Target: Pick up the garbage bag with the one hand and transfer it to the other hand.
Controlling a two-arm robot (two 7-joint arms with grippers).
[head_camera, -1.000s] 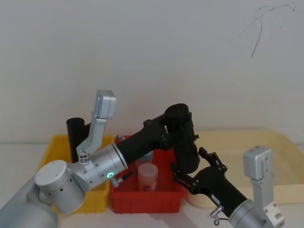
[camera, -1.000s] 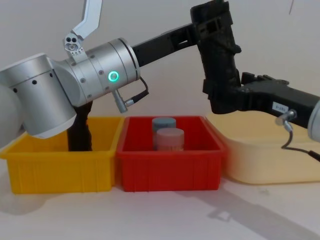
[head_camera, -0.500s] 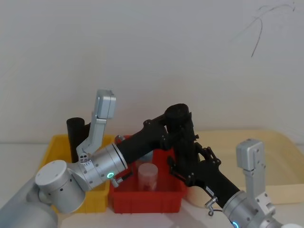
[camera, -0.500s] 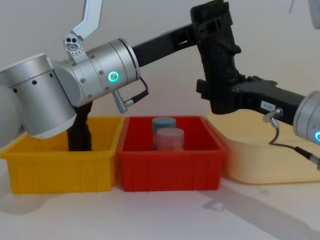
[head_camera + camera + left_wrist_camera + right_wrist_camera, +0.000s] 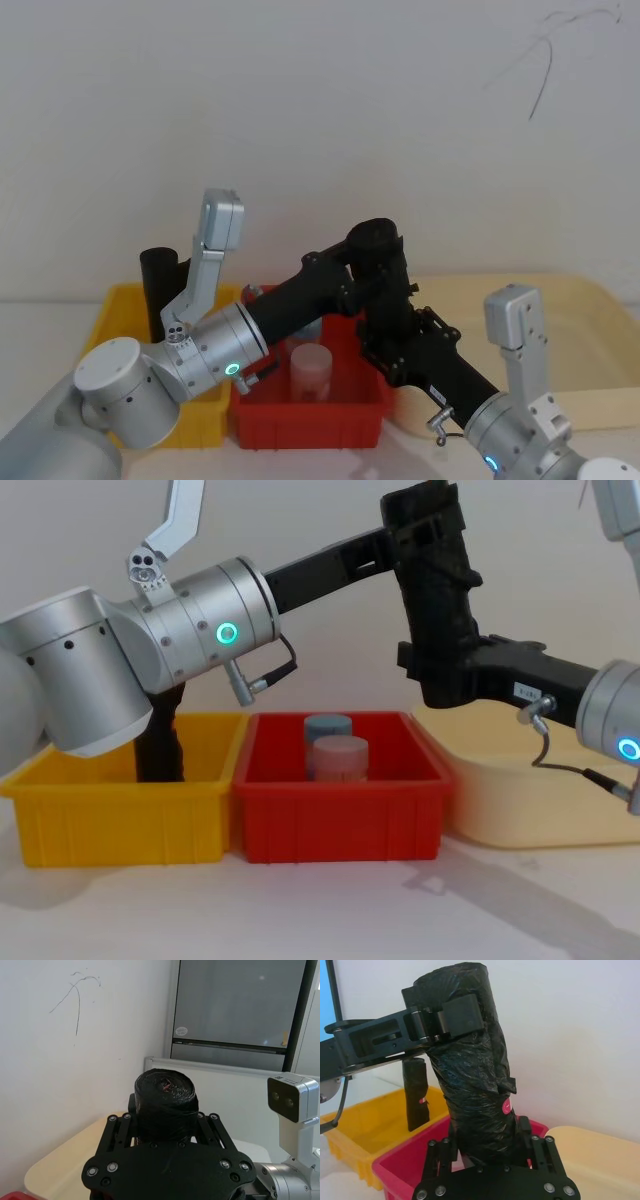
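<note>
The garbage bag, a black crinkled roll, hangs upright in the air above the red bin's right end. My left gripper, on the green-ringed arm, is shut on its upper part. In the left wrist view the bag's rolled top stands between that gripper's fingers. My right gripper, on the blue-ringed arm, reaches in from the right at the bag's lower end. It is open, with one finger on each side of the roll. In the head view both grippers meet at the bag.
A second black roll stands in the yellow bin on the left. The red bin in the middle holds a blue-grey cylinder and a pink one. A cream tray lies to the right.
The right arm has swung in toward the bag and turned at the wrist, its gripper staying at the bag's lower end. The left arm and the bag have held still.
</note>
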